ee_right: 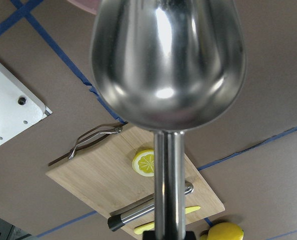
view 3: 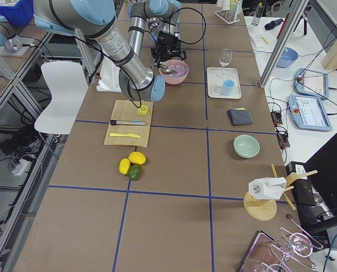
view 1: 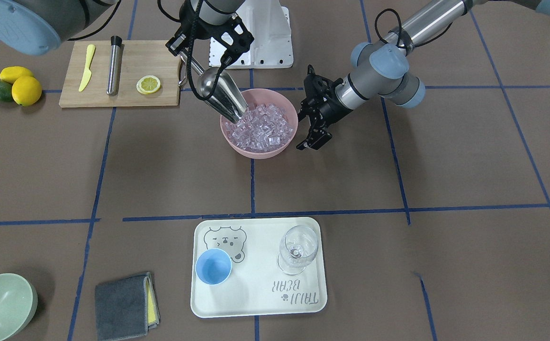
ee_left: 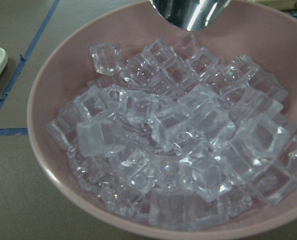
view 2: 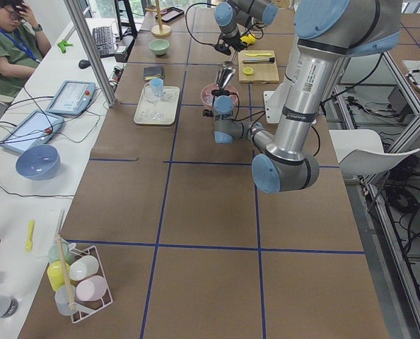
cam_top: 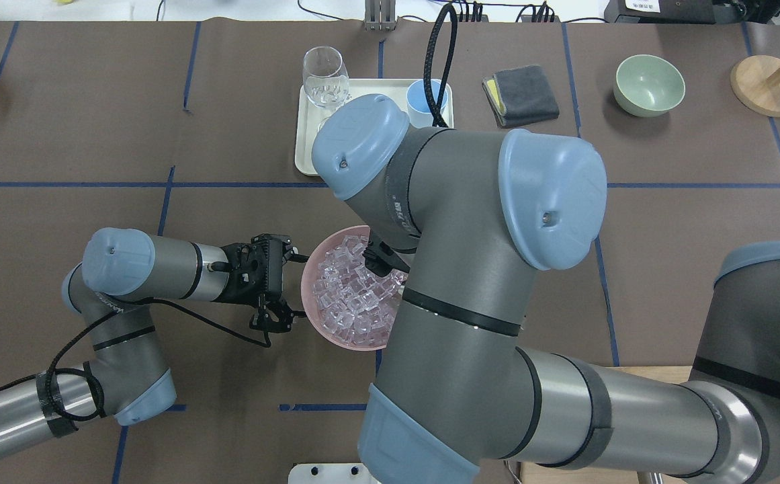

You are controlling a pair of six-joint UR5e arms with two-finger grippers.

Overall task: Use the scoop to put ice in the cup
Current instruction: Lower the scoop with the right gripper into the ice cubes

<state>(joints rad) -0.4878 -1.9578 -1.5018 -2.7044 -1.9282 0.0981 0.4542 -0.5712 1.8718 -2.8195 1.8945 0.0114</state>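
One scoop, its handle clamped in the right end effector, is tilting tip-down over many ice cubes in one pink bowl. The left end effector is hovering spread wide and empty just beside the bowl. One blue cup is sitting well apart from the bowl on one tray.

scoop: tilted, mouth at ice | ice: filling pink bowl | cup: empty, on tray

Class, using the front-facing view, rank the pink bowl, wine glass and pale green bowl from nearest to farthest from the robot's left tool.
1. Pink bowl, right beside the left tool.
2. Wine glass, on the tray across the table.
3. Pale green bowl, in the far corner on the robot's right.
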